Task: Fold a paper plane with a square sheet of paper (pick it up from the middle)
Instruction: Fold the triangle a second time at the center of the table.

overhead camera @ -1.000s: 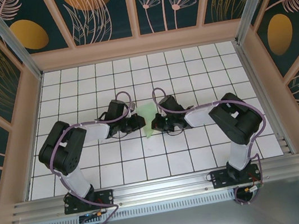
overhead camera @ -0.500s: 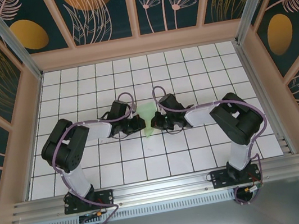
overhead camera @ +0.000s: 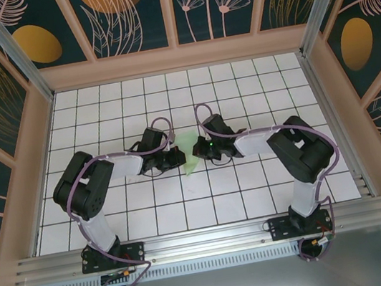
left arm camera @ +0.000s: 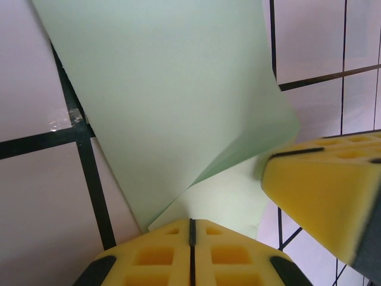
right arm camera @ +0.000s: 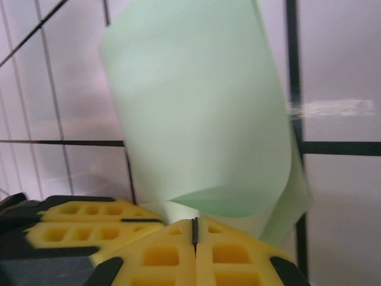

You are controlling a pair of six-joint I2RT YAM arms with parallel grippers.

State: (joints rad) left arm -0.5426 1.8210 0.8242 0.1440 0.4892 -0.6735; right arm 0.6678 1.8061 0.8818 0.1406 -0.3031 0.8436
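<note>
Folded green paper sheet midway between arms, long axis near-far; left gripper, right gripper both at its edge.

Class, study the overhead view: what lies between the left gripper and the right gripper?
The curled pale green sheet of paper sits between the left gripper and right gripper in the overhead view. Each wrist view shows it at the fingertips.
</note>
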